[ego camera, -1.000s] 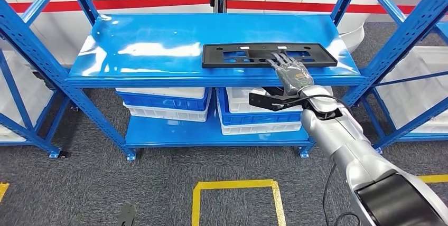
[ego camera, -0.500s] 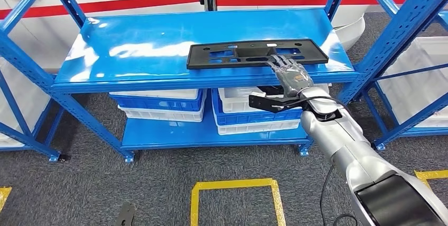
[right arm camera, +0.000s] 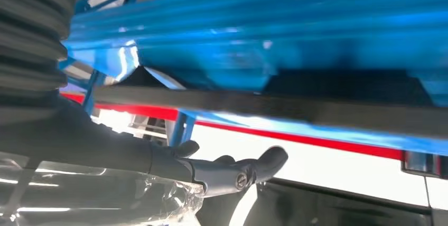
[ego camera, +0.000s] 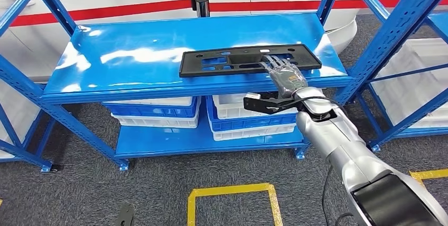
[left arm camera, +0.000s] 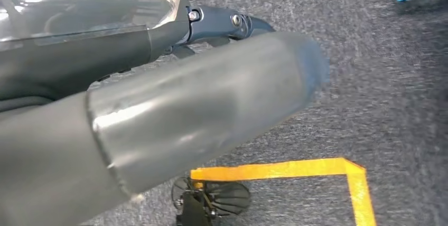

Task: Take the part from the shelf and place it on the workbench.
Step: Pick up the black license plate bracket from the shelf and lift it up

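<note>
so one black plastic part [ego camera: 248, 61] lies flat on the blue shelf [ego camera: 132, 57], crates beneath. one right hand [ego camera: 288, 77] hovers fingers spread above its near edge. left hand's state: cannot tell. camera has swung; hand still open.

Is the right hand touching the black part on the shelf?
Not touching. In the head view the right hand hovers with its fingers over the black part.
</note>
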